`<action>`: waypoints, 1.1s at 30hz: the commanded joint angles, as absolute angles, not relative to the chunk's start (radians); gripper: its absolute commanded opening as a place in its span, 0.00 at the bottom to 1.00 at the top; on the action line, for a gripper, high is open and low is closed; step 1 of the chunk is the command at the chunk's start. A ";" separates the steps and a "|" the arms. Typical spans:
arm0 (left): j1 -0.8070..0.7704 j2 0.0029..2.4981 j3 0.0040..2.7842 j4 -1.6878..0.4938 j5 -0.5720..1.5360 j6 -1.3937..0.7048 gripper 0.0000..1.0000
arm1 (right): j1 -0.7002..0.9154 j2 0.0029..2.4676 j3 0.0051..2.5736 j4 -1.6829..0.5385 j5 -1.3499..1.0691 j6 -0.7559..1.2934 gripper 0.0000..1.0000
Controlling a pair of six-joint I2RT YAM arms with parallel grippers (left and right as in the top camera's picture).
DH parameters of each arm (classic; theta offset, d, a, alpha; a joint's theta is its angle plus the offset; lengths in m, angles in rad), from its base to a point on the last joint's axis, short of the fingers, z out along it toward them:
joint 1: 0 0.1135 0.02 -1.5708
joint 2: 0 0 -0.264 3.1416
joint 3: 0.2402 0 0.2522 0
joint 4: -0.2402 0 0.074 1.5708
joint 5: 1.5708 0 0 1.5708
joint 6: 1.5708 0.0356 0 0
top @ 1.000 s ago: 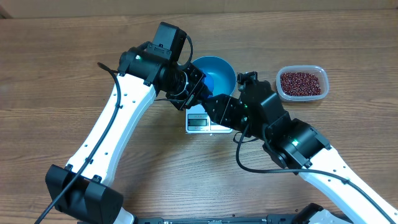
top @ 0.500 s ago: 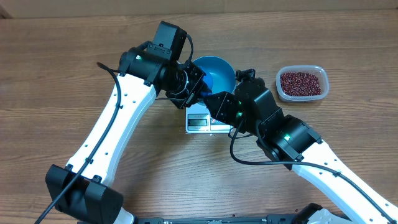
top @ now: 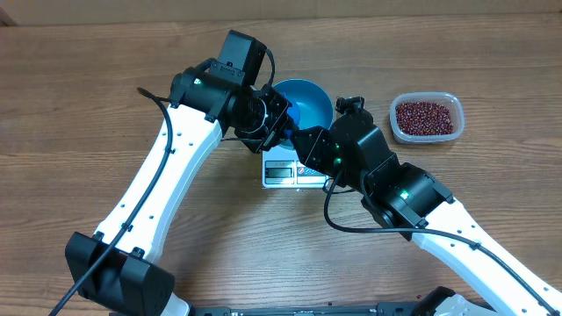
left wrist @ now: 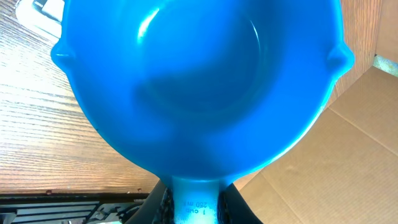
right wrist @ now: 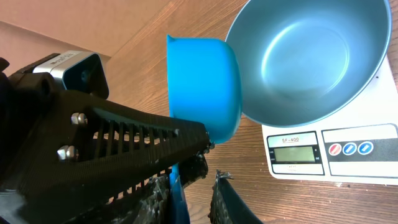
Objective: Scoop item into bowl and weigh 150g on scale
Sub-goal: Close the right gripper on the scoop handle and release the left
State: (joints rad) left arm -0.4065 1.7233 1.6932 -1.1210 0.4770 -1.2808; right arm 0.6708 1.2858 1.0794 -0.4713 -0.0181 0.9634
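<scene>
Bowl [right wrist: 311, 56] on scale [right wrist: 382, 99]; left end effector [left wrist: 193, 202] clamps scoop [left wrist: 199, 81] (right end effector [right wrist: 193, 199] unclear).

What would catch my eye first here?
The bright blue bowl, empty, sits on a white scale in the middle. The left gripper holds a small blue scoop just beside it. To the right stands a clear tub of red-brown beans.

Both arms have long white links: the left arm [top: 167, 171] is dotted with a row of small dark holes, and the right arm [top: 470, 246] is plainer. Joints and wrists are bulky black housings with small green lights [top: 405, 195]. Thin black cables [top: 110, 241] loop alongside. The left claw [top: 277, 125] has a black slotted finger [right wrist: 130, 140] with silver screws [right wrist: 76, 118]
</scene>
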 commanded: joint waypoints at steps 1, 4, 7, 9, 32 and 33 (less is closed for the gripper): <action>-0.406 1.728 1.702 -1.124 0.461 -1.286 0.07 | 0.667 1.286 1.101 -0.472 0.037 0.961 0.19; -0.406 1.728 1.702 -1.124 0.461 -1.286 0.07 | 0.667 1.286 1.101 -0.472 0.037 0.961 0.13; -0.406 1.728 1.702 -1.122 0.460 -1.287 0.07 | 0.667 1.286 1.101 -0.465 0.036 0.954 0.04; -0.406 1.728 1.702 -1.120 0.460 -1.287 0.07 | 0.667 1.286 1.101 -0.451 0.036 0.906 0.04; -0.325 1.727 1.705 -1.094 0.369 -0.694 0.93 | 0.530 1.285 1.277 -0.721 -0.033 0.624 0.04; -0.317 1.727 1.705 -1.094 0.385 -0.654 0.96 | 0.515 1.285 1.302 -0.758 -0.037 0.602 0.04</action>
